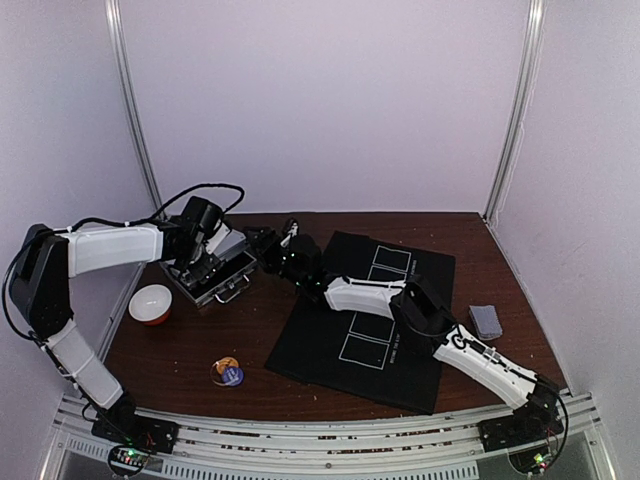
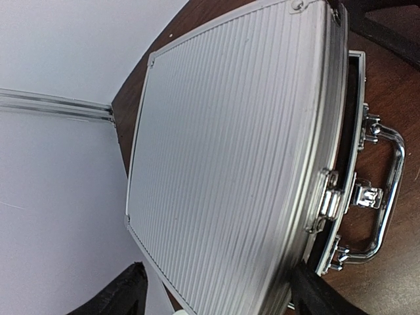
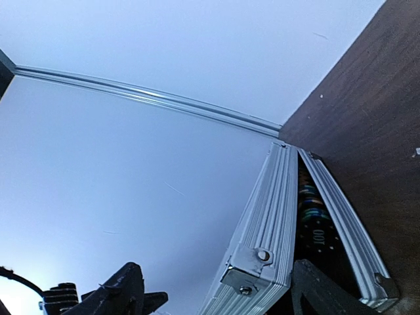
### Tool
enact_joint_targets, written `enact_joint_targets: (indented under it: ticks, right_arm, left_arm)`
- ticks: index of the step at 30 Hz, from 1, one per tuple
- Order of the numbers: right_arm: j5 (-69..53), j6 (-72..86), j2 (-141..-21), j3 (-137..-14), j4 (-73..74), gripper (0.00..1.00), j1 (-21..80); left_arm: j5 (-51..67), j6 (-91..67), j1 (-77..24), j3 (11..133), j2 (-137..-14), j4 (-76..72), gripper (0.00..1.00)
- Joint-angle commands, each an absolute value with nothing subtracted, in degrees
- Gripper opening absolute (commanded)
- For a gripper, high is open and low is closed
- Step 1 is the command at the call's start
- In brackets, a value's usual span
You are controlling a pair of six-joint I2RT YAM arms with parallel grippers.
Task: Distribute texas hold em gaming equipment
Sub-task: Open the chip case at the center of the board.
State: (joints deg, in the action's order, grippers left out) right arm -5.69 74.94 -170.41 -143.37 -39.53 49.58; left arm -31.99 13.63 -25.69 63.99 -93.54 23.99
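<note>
The silver case lies at the table's left back with its lid slightly ajar. My left gripper is open over it. In the left wrist view the ribbed lid fills the space between the wide-apart fingers of the gripper. My right gripper is open at the case's right corner. In the right wrist view the lid corner sits between its jaws, with one finger at the gap. Striped poker chips show inside. Grey-blue cards lie at the right. Button discs lie front left.
A black mat with white card outlines covers the table's middle. A red-and-white bowl stands left of the case. The case's handle and latches face the near side. White walls close in behind and on both sides.
</note>
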Motion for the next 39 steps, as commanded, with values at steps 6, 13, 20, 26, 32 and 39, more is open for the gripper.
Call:
enact_joint_targets:
  ticks: [6, 13, 20, 26, 32, 39]
  right_arm:
    - [0.4, 73.3, -172.6, -147.6, -43.0, 0.80, 50.9]
    - [-0.2, 73.4, -172.6, -147.8, -44.9, 0.79, 52.0]
    - [0.7, 73.4, -172.8, -148.3, -45.9, 0.78, 52.0]
    - [0.8, 72.6, -172.4, -148.4, -46.2, 0.77, 52.2]
    - [0.3, 71.1, -171.6, -148.4, -45.4, 0.76, 52.6]
    - [-0.3, 70.6, -171.4, -148.2, -45.0, 0.75, 52.7]
  left_arm:
    - [-34.0, 14.2, -24.4, 63.2, -93.6, 19.1, 0.77]
    - [-30.5, 15.8, -24.4, 62.6, -93.0, 19.0, 0.87]
    - [-24.0, 19.6, -24.5, 62.5, -90.7, 18.8, 0.98]
    - [-21.4, 24.5, -26.1, 62.0, -91.0, 19.5, 0.98]
    - [-26.1, 25.1, -26.1, 62.9, -95.6, 22.5, 0.98]
    - [-36.8, 25.8, -26.0, 62.2, -98.2, 20.0, 0.93]
